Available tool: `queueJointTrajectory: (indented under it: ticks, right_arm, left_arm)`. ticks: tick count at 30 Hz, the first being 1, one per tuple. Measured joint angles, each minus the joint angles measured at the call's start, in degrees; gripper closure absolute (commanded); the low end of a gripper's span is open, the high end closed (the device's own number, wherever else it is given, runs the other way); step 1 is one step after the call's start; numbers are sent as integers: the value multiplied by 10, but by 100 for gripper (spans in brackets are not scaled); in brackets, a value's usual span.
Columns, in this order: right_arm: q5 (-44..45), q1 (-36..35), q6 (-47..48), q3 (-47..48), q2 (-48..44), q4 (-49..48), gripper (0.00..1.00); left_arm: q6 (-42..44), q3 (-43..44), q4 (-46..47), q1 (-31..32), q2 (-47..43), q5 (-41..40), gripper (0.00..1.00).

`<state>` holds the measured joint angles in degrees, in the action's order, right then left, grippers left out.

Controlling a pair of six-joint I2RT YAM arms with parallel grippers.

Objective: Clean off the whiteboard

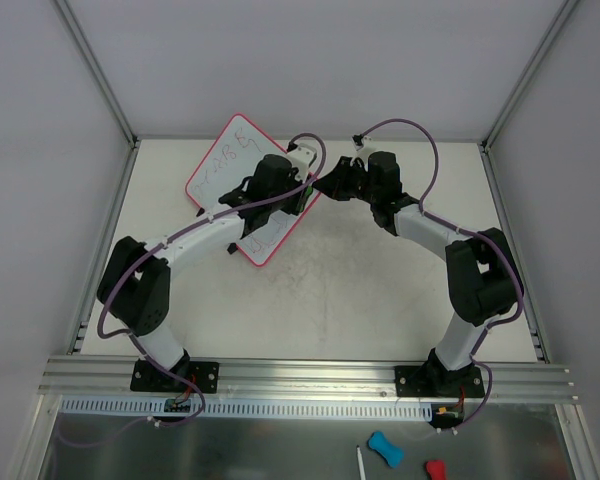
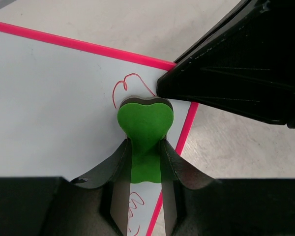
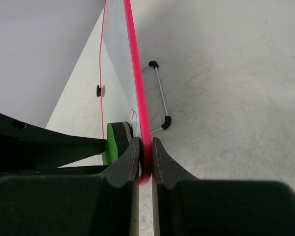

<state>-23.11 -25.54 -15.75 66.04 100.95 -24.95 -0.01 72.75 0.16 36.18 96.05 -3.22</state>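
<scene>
Green bone-shaped foam eraser point(image 2: 145, 123) on smooth whiteboard point(image 2: 54, 108)

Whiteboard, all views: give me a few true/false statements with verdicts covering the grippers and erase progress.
1. The left gripper holds a green eraser against the whiteboard. True.
2. The right gripper is open and clear of the whiteboard. False: it is shut on the board's pink rim.
3. The whiteboard is wiped clean. False: a red scribble shows just above the eraser, and more writing shows lower down between the fingers.
4. The eraser is working near the corner that the right gripper clamps. True: the left wrist view shows the right gripper right beside the eraser.
</scene>
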Motion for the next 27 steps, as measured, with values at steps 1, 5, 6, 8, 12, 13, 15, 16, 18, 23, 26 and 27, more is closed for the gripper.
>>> queueJointTrajectory:
  ticks: [1, 5, 6, 8, 12, 13, 15, 16, 18, 23, 26, 27]
  right_arm:
    - [0, 0, 0, 0, 0, 0, 100]
    - [2, 0, 0, 0, 0, 0, 100]
    - [2, 0, 0, 0, 0, 0, 100]
    - [3, 0, 0, 0, 0, -1, 100]
    - [4, 0, 0, -1, 0, -1, 100]
    - [4, 0, 0, -1, 0, -1, 100]
    - [5, -1, 0, -1, 0, -1, 100]
    - [5, -1, 0, -1, 0, 0, 100]
    - [6, -1, 0, -1, 0, 0, 100]
    - [7, -1, 0, -1, 0, 0, 100]
    - [8, -1, 0, -1, 0, 0, 100]
    - [8, -1, 0, -1, 0, 0, 100]
  left_arm:
    - [0, 4, -5, 2, 2, -4, 100]
    - [-2, 26, -32, 6, 12, -23, 100]
    - [-2, 31, -37, 7, 14, -25, 100]
    - [-2, 37, -43, 7, 17, -31, 100]
    - [-5, 52, -60, 9, 24, -42, 100]
    - [-7, 55, -64, 10, 26, -45, 100]
    - [-9, 59, -68, 10, 28, -48, 100]
    - [-9, 60, -69, 10, 29, -48, 100]
    - [-9, 62, -70, 10, 30, -48, 100]
    - [-9, 68, -78, 10, 32, -48, 100]
    - [-9, 76, -85, 10, 36, -48, 100]
    - [-9, 80, -90, 10, 38, -48, 100]
